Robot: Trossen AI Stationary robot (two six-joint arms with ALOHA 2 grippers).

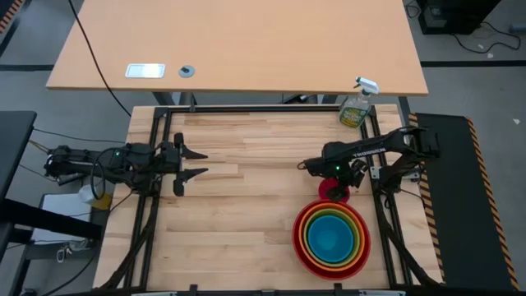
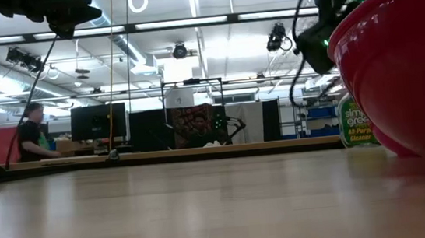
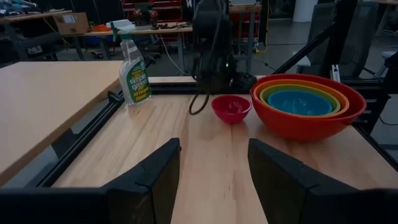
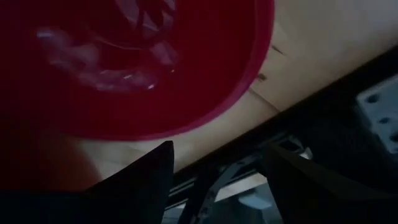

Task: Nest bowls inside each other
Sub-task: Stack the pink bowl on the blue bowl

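Note:
The small magenta-pink bowl (image 1: 332,194) (image 3: 231,107) stands upright on the table by the right edge. My right gripper (image 4: 217,168) (image 1: 335,182) hangs over its far-right rim, slanting down. It is open, with nothing between its fingers; the bowl's inside (image 4: 124,62) fills the upper left of the right wrist view. Whether a finger touches the rim, I cannot tell. Just nearer stands the stack: a red bowl (image 1: 301,247) holding an orange bowl (image 1: 309,240), a yellow bowl, a lime green bowl (image 1: 315,219) and a blue bowl (image 1: 332,238). My left gripper (image 1: 196,163) (image 3: 211,174) waits open at the table's left, above the wood.
A green spray bottle (image 1: 356,108) (image 3: 134,70) stands at the far right corner. The black frame rail (image 1: 378,185) runs along the table's right edge, close to the pink bowl. Bare wood (image 1: 246,214) lies between the two arms. A person (image 2: 34,132) sits far behind the table.

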